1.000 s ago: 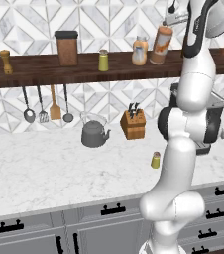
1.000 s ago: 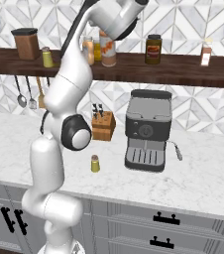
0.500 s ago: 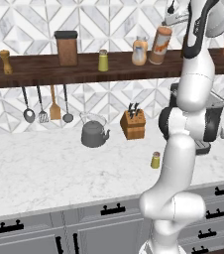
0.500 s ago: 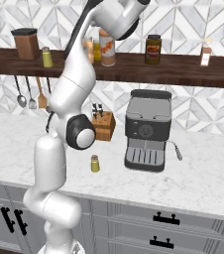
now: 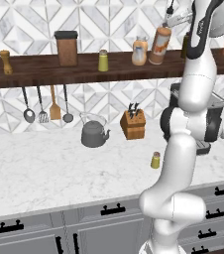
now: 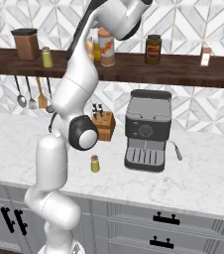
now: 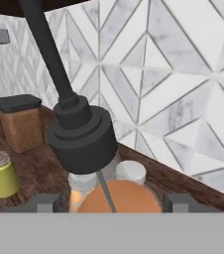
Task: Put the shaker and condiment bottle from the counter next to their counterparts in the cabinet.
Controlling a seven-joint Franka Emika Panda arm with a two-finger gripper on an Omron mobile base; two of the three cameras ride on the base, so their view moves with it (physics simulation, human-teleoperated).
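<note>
While two shakers (image 5: 103,60) (image 5: 155,160) show, several condiment bottles do too

The white Franka arm is stretched way up, nearly vertical from its base, dark elbow joint about halfway and the top link folding over at the peak. The hand (image 5: 175,17) sits right at the top, reaching sideways off the wrist. In the hand view the two small dark fingertips (image 7: 43,203) stand apart at either side, with the tall slim glass bottle's black pourer (image 7: 79,134) poking up between them. Can't tell if the fingers are actually touching it.
</note>
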